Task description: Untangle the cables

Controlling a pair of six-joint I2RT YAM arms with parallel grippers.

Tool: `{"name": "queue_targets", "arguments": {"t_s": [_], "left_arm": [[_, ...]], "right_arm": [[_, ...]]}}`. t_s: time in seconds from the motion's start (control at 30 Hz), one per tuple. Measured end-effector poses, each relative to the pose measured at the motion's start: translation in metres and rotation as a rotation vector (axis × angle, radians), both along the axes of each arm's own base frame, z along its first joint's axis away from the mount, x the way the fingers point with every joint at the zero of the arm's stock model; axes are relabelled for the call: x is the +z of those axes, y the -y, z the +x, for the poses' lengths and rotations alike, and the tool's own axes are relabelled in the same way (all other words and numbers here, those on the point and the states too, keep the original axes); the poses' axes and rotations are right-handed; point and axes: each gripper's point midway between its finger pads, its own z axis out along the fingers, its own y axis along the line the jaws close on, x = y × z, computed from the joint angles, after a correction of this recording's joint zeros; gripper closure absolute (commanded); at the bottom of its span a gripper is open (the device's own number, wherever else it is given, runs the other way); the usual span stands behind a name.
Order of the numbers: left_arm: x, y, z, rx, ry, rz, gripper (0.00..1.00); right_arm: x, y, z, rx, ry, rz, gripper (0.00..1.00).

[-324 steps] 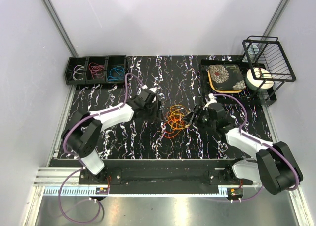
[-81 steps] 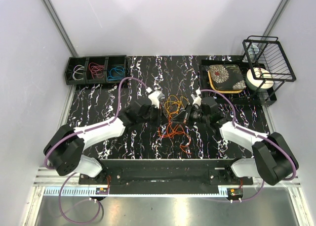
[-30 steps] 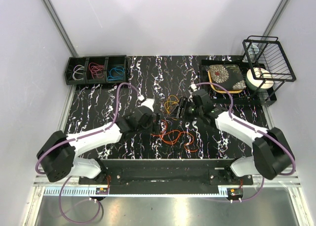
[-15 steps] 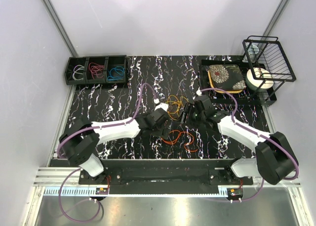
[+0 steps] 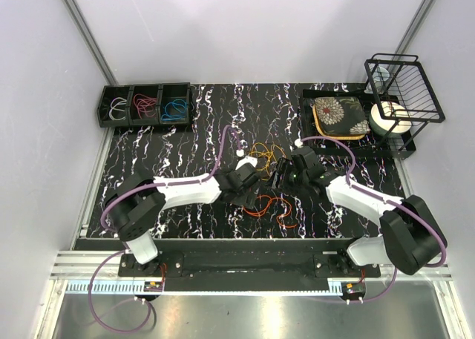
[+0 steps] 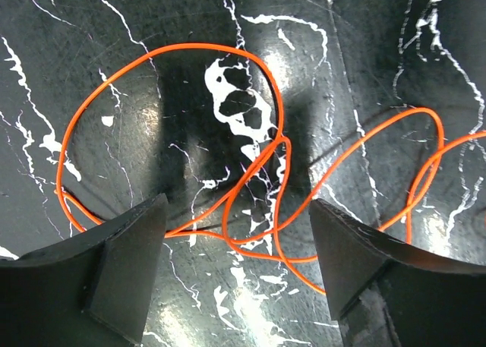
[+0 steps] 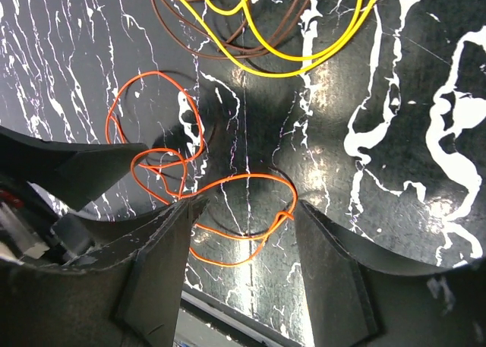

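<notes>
Partway done: the orange cables point(image 5: 271, 203) lie crossed at lower centre of the overhead frame, apart from the yellow-brown bunch point(image 5: 261, 155) above, while the left gripper point(image 6: 237, 225) and right gripper point(image 7: 244, 225) hover spread, holding nothing.

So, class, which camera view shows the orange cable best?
The left wrist view: the orange cable fills the frame, its loops and crossings sharp. The right wrist view shows it smaller and partly hidden. The top view shows only a small tangle.
</notes>
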Motion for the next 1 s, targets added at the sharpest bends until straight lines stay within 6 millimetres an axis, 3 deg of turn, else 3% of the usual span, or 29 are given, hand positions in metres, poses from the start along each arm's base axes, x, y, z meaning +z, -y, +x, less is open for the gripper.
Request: {"name": "queue_targets", "arguments": {"t_s": [0.07,0.4,0.7,1.0], "left_arm": [[-0.002,0.0,0.001,0.004,-0.002,0.013,0.35],[-0.005,0.004,0.007,0.012,-0.004,0.048,1.0],[-0.001,0.007,0.009,0.007,-0.025,0.085,1.0],[0.047,0.007,0.02,-0.004,-0.011,0.09,1.0]], "right_arm": [[0.0,-0.001,0.0,0.002,0.0,0.002,0.38],[0.0,-0.001,0.002,-0.001,0.004,0.004,0.38],[-0.001,-0.004,0.006,0.013,0.046,0.03,0.39],[0.002,0.006,-0.005,0.015,0.173,0.09,0.35]]}}
